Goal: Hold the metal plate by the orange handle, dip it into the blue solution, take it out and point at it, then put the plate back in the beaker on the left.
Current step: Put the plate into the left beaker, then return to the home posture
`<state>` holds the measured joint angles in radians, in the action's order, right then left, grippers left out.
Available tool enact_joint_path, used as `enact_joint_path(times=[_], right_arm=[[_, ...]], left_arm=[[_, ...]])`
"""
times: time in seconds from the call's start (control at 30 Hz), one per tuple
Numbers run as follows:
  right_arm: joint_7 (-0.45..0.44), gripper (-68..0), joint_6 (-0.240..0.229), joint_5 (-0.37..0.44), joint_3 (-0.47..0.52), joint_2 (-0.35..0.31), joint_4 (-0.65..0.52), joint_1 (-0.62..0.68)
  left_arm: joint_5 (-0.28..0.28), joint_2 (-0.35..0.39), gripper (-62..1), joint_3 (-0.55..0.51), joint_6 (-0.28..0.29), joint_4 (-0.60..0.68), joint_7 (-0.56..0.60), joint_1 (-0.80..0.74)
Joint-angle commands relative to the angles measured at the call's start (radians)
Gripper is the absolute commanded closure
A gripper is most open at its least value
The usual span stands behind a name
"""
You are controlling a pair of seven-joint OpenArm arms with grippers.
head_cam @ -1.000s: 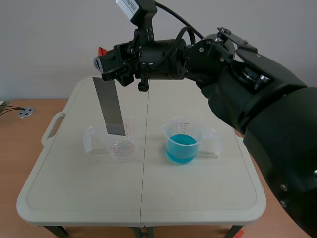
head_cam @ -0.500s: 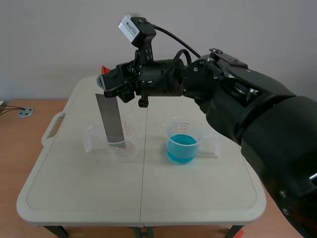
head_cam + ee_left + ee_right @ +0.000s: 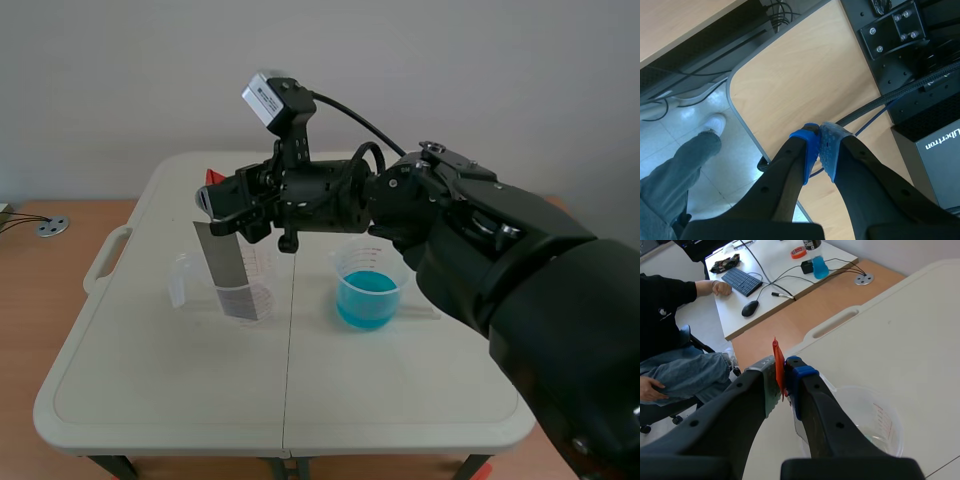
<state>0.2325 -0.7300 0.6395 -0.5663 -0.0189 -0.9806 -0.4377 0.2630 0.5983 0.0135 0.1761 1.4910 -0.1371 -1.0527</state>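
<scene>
- The metal plate point(image 3: 230, 268) hangs slightly tilted, its lower end down inside the clear beaker point(image 3: 248, 292) on the white table point(image 3: 150, 380).
- Directly above that beaker, the right gripper point(image 3: 213, 203) pinches the plate's orange handle point(image 3: 777, 365) between its pads (the orange tab pokes up past the fingertips).
- A second beaker holding the blue solution point(image 3: 368, 288) stands to the clear beaker's right, apart from it.
- The left gripper point(image 3: 820, 150) is nowhere near the clear beaker. Its pads are pressed together on nothing, above a wooden desk top point(image 3: 805, 75).
- Beyond the table edge past the clear beaker, a person point(image 3: 670, 305) sits at a desk with a keyboard point(image 3: 744, 281) and a mouse point(image 3: 750, 308).
</scene>
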Motion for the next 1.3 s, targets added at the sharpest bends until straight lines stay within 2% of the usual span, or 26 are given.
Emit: enact_joint_path(times=[0.0,0.2,0.33,0.47,0.53,0.57,0.63,0.77,0.8,0.97,1.1,1.27], right_arm=[[-0.018,-1.5,-0.016,-0.002,-0.005,0.013,-0.007,-0.024],[-0.018,-3.4,-0.016,-0.074,-0.004,0.013,-0.007,-0.025],[-0.018,-15.3,-0.016,-0.095,-0.004,0.013,-0.007,-0.027],[-0.014,-22.1,-0.016,-0.095,0.01,0.01,-0.007,-0.031],[-0.014,-28.4,-0.016,-0.1,0.027,0.01,-0.007,-0.031],[-0.014,-32.1,-0.016,-0.101,0.038,0.01,-0.007,-0.031],[-0.014,-38.4,-0.003,-0.101,0.062,0.01,-0.008,-0.031],[-0.015,-47.4,0.035,-0.101,0.108,0.011,-0.008,-0.034],[-0.014,-49.6,0.038,-0.102,0.12,0.01,-0.008,-0.035],[-0.014,-60.4,0.039,-0.101,0.173,0.01,-0.008,-0.052],[-0.011,-66.4,0.039,-0.1,0.208,0.01,-0.012,-0.062],[-0.01,-66.4,0.039,-0.102,0.239,0.0,-0.024,-0.061]], left_arm=[[0.006,-0.005,-2.1,-0.001,0.002,0.007,0.01,-0.008],[0.006,-0.005,-2.1,-0.001,0.002,0.007,0.01,-0.008],[0.006,-0.005,-2.1,-0.001,0.002,0.007,0.01,-0.008],[0.006,-0.005,-2.1,-0.001,0.002,0.007,0.01,-0.008],[0.006,-0.005,-3.2,-0.001,0.002,0.007,0.01,-0.008],[0.006,-0.005,-5.8,-0.001,0.002,0.007,0.01,-0.008],[0.005,-0.005,-17.1,-0.001,0.002,0.007,0.01,-0.008],[-0.038,-0.005,-54.7,-0.001,0.002,0.007,0.016,-0.008],[-0.043,-0.005,-62.3,-0.001,0.002,0.007,0.021,-0.008],[-0.043,-0.005,-62.3,-0.001,0.002,0.007,0.056,-0.008],[-0.043,-0.005,-62.3,-0.001,0.002,0.007,0.063,-0.008],[-0.043,-0.005,-62.3,-0.001,0.002,0.007,0.062,-0.008]])
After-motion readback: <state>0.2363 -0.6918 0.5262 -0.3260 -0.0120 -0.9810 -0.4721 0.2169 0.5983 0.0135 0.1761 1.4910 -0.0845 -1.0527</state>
